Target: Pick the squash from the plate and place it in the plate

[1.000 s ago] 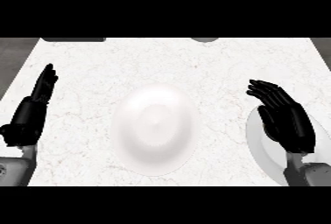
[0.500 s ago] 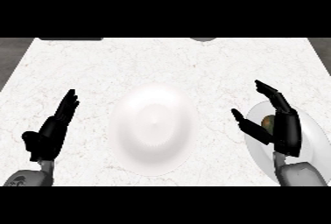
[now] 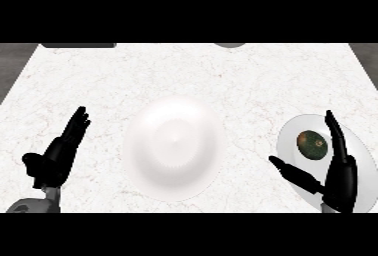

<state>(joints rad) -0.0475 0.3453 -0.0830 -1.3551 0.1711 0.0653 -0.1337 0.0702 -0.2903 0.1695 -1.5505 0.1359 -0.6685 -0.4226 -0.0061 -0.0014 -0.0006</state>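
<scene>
A dark green squash [image 3: 312, 144] lies on a pale plate [image 3: 295, 131] at the right edge of the counter. A second, larger white plate [image 3: 174, 147] sits in the middle with nothing on it. My right hand [image 3: 338, 170] stands edge-on over the right plate, open, its fingers straight just right of the squash and its thumb stretched out to the left below it. It does not touch the squash. My left hand [image 3: 57, 159] rests open at the lower left, fingers pointing up.
The white marble counter [image 3: 184, 75] stretches back to a dark rear edge. A grey block [image 3: 80, 45] and a small grey object [image 3: 232, 45] sit at that far edge.
My right hand has drawn back toward the lower right, uncovering the squash and its plate. My left hand has also sunk toward the lower edge and moved a little inward.
</scene>
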